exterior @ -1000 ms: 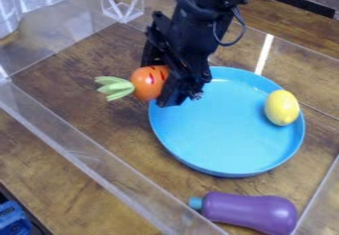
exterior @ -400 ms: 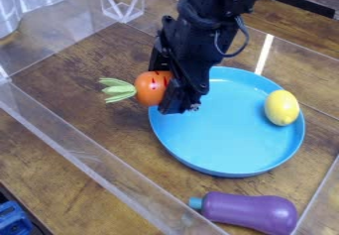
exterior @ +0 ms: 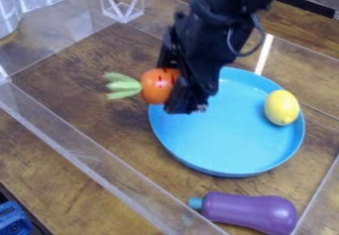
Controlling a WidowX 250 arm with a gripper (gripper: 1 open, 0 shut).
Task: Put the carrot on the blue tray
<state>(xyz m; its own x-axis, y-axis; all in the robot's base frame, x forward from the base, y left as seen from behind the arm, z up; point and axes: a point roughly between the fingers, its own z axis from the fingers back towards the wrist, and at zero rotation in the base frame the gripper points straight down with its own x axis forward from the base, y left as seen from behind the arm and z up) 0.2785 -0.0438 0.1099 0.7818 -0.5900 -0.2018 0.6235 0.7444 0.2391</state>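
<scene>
Camera view has the gripper (exterior: 176, 88) clamped on the carrot (exterior: 158, 83), holding it lifted off the table (exterior: 73, 95) with its green top pointing outward. The blue tray (exterior: 225, 145) spreads just below and to the gripper's side, and this height looks meant to clear its rim. A lemon (exterior: 281, 107) rests on the tray beyond the gripper, and a purple eggplant (exterior: 249, 211) lies well apart, off the tray

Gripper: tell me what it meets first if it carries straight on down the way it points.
Probably the tray, close to its rim. The gripper points down with the carrot held in it, so the carrot would likely touch first. Depth is unclear.
</scene>
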